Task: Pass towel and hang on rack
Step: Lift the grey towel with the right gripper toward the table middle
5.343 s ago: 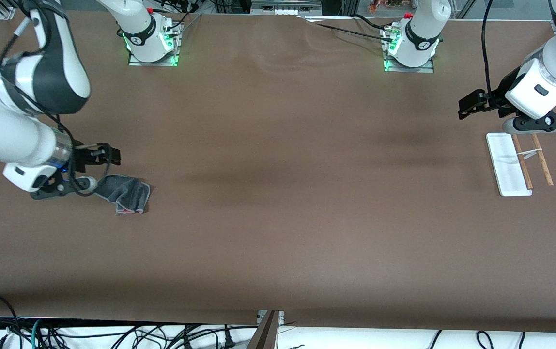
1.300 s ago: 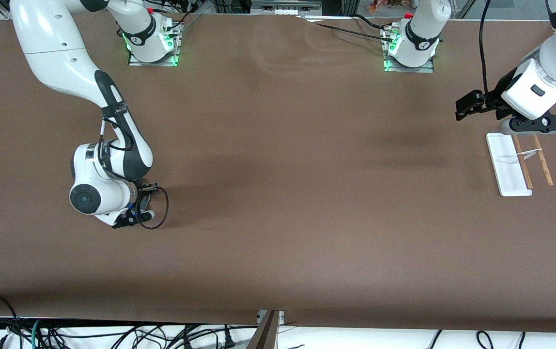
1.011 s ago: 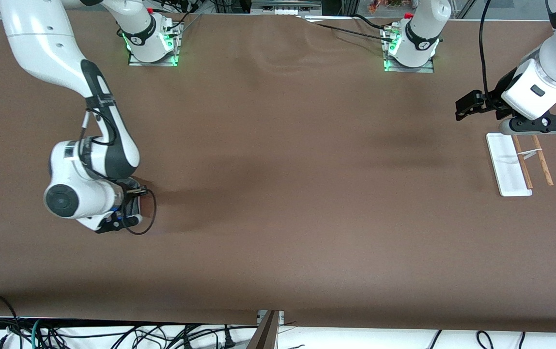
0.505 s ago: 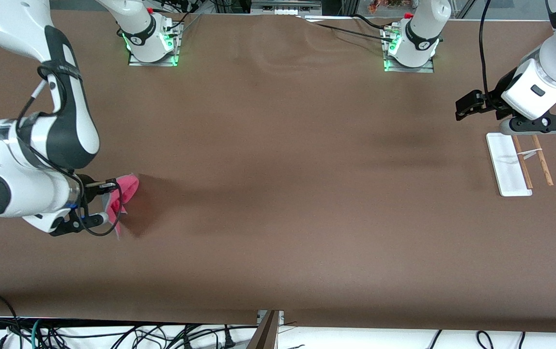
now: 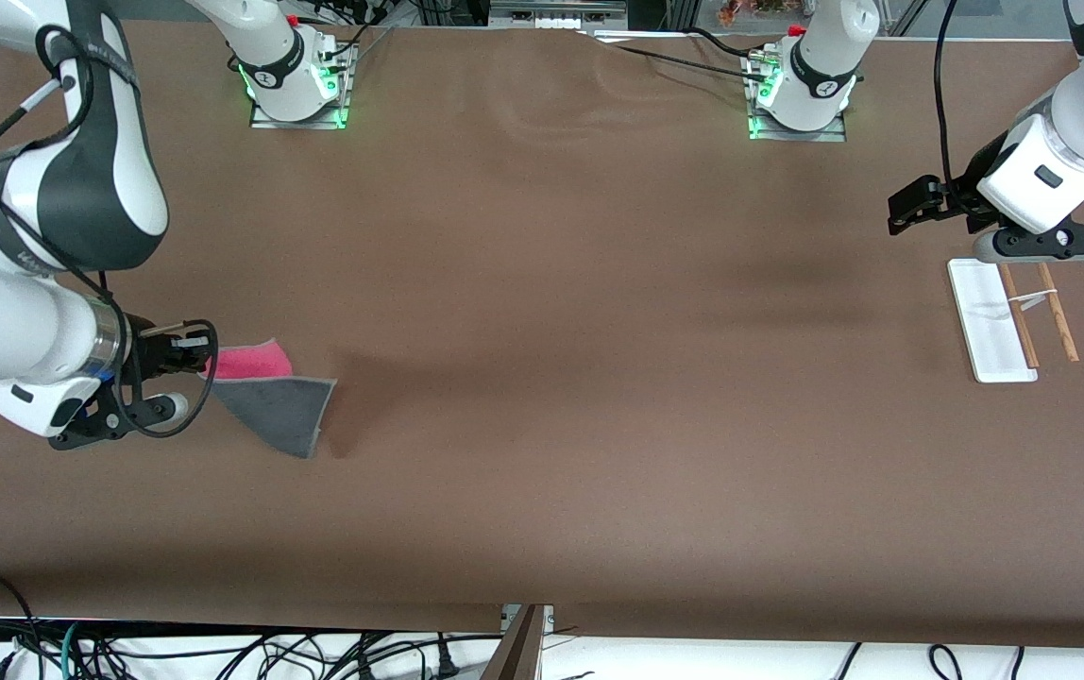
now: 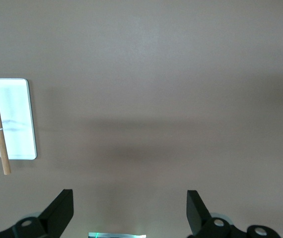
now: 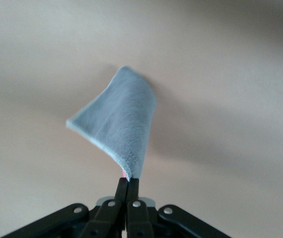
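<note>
In the front view we find the right gripper [image 5: 194,357] at the right arm's end of the table [image 5: 542,378], its fingers pinched shut on one corner of the towel [image 5: 276,408]; the cloth trails from the claw toward the middle of the table, grey face uppermost with a pink fold showing just beside the fingers, and appears lifted clear of the surface, though we cannot confirm that its free corner is off the table. The left gripper [image 5: 910,210] waits in the air at the left arm's end, close beside the rack [image 5: 993,321], whose wooden rods sit apart from the claw. In the left wrist view the left claw's fingers [image 6: 59,210] stand wide apart with nothing between them, bare table beneath and the rack [image 6: 13,119] off to one side. In the right wrist view the right claw's fingers [image 7: 126,196] are pressed together on the towel's [image 7: 121,129] stitched edge, the rest drooping freely away from them. We judge the cloth light, limp and not fragile; it will fold and swing in transit. For the handover we would advise taking a free corner or edge well apart from the present grip.
</note>
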Available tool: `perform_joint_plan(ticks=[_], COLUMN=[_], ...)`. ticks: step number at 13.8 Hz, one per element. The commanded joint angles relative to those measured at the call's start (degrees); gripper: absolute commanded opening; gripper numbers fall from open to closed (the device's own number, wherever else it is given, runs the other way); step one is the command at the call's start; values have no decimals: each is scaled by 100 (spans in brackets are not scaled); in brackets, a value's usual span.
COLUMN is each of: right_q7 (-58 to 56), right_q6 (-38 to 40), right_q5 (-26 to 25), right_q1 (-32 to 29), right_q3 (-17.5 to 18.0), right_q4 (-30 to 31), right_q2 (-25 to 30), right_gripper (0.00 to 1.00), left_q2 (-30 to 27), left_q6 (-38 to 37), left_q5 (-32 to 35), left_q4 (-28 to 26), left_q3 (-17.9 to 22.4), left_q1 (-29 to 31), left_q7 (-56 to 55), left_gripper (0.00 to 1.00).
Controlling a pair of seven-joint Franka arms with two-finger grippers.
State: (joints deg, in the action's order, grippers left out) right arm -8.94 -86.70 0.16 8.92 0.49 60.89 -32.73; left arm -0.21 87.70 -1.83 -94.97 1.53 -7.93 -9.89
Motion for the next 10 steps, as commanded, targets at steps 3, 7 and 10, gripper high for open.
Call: perform_joint_plan(ticks=[3, 7, 10], right_q7=[94, 997, 1841], right_q6=[-48, -295, -505], right_q5=[46, 46, 46], right_q1=[478, 1057, 1506], right_q3=[-5, -5, -5], right_q4=[-463, -481, -481], right_q2=[30, 109, 100], right_gripper=[0, 0, 0], left_q2=[74, 74, 82], left_q6=[-121, -121, -121], left_q5=[-89, -89, -89], left_q4=[172, 172, 172], left_q3=[31, 31, 31], left_q1=[-15, -15, -24], left_q7=[66, 66, 49], left_gripper=[100, 100, 100])
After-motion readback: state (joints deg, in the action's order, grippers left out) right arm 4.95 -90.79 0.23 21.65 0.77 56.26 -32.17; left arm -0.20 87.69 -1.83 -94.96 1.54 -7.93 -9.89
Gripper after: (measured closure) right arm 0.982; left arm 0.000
